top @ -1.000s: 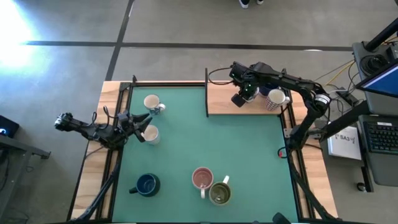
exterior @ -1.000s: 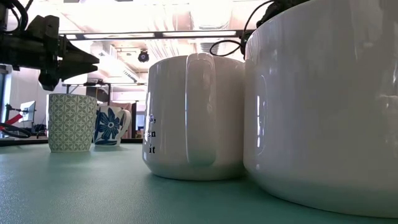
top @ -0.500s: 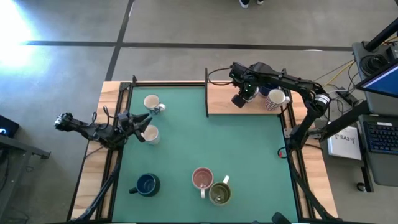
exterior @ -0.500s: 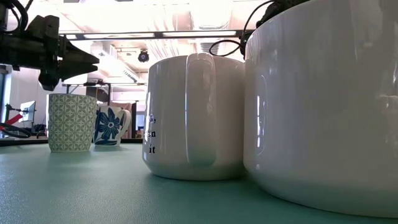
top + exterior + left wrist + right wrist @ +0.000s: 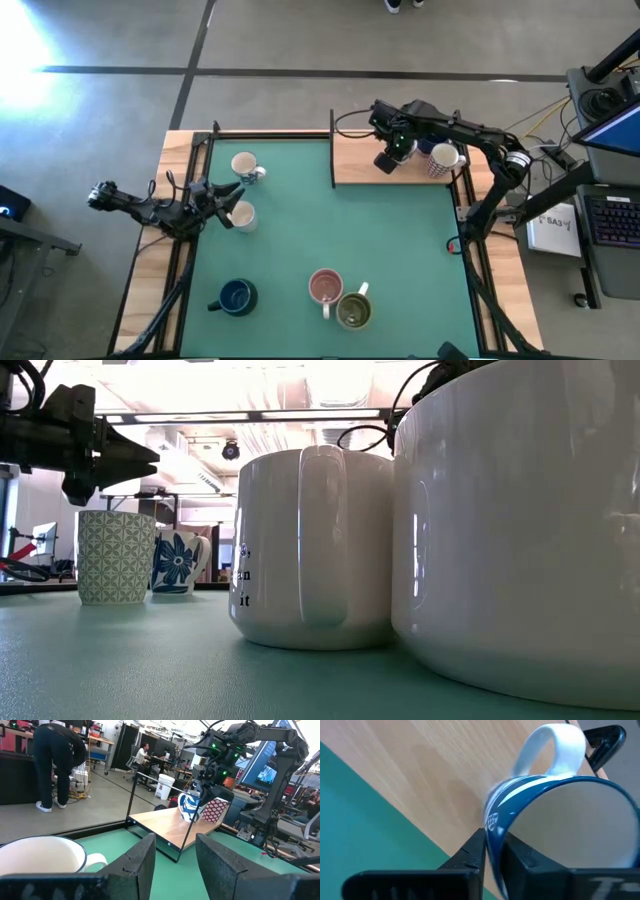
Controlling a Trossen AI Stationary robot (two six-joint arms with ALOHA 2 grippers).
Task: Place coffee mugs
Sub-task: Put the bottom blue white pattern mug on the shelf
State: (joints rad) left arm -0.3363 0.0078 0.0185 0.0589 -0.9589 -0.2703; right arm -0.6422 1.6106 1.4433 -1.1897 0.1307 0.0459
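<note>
Risk sits at the far right wooden shelf (image 5: 370, 170): the right tool (image 5: 492, 845) pinches the blue-and-white mug (image 5: 560, 830) by its rim; releasing unevenly could tip it. The left tool (image 5: 172, 855) waits partly open, left.

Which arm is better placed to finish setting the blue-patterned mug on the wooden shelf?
The right. Its hand already pinches the rim of the blue-patterned mug above the wooden shelf. The left hand waits open by a white mug, far across the table.
</note>
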